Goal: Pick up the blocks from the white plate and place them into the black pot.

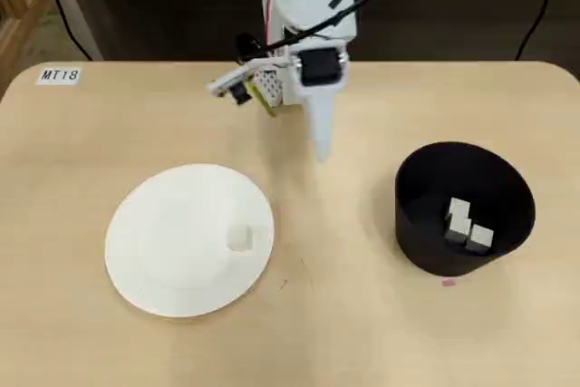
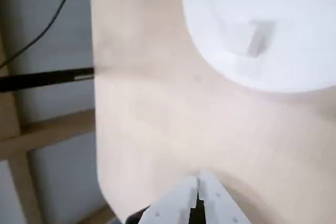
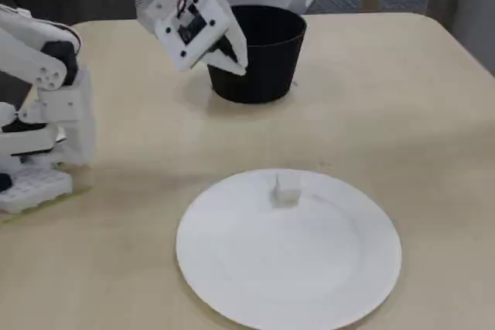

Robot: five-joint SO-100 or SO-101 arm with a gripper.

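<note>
While the gripper (image 1: 322, 153) hangs over bare bench (image 1: 344, 314) between the two containers, it carries nothing: in the wrist view the two fingers meet with only a hairline seam between them, tips pressed together (image 2: 198, 184).

One block (image 1: 239, 238) left on the white plate (image 1: 145, 251). It sits on the plate's right half in the overhead view, near the rim. Fixed view puts it (image 3: 286, 191) at the plate's far edge, the side toward the arm. Two or three blocks already lie in the black pot (image 1: 421, 224), stacked against each other near its lower right (image 1: 467, 224); exact count is hard to call.

Key relation: in the overhead view the block lies down and left of the gripper, with a strip of bench and the plate rim between them. Pot is on the opposite side, right of the gripper. Wrist view agrees: plate and block sit upper right of frame (image 2: 260, 38), ahead of the closed tips and offset to one side.

Block looks cubic, so no long axis to align to; any square-on approach should do. Judgement: next move calls for swinging toward the plate, opening the fingers, then dropping over the block. Risk is low contrast, white block on white plate, and the blurred wrist view gives weak edges.
</note>
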